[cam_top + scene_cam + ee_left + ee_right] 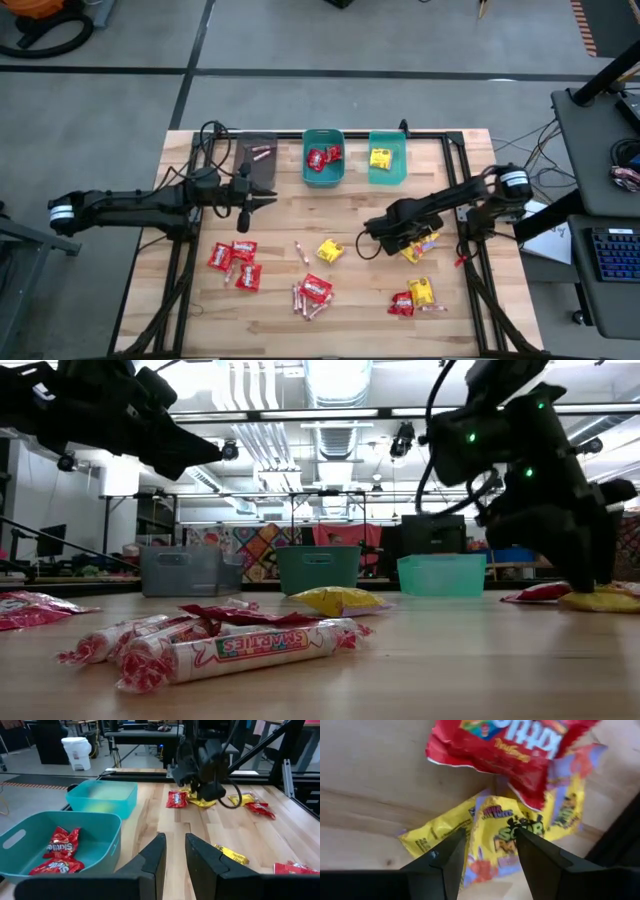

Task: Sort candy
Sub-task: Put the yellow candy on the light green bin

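Observation:
My right gripper (398,238) (490,852) points down, open, over a small heap near the table's right edge. Its fingers stand either side of a yellow packet (492,832) (600,600), and a red packet (510,745) lies partly on that heap. My left gripper (268,202) (174,852) hovers nearly closed beside the grey bin (256,160). That bin holds two pinkish stick pieces. The teal bin (323,158) holds red packets (60,845), and the lighter teal bin (387,158) holds a yellow one. More candy lies loose on the table. My right gripper comes from above, pointing down, with its open fingers (447,857) on either side of the middle of the yellow packet (492,832), which lies flat on the table. Whether the fingers touch it, I cannot tell.
Loose candy is scattered over the near half: red packets (235,262), a stick piece (301,252), a yellow packet (329,250), a red packet with sticks (313,293) (250,645), and red and yellow packets (415,295). A black frame rail (470,170) runs along the table's edges.

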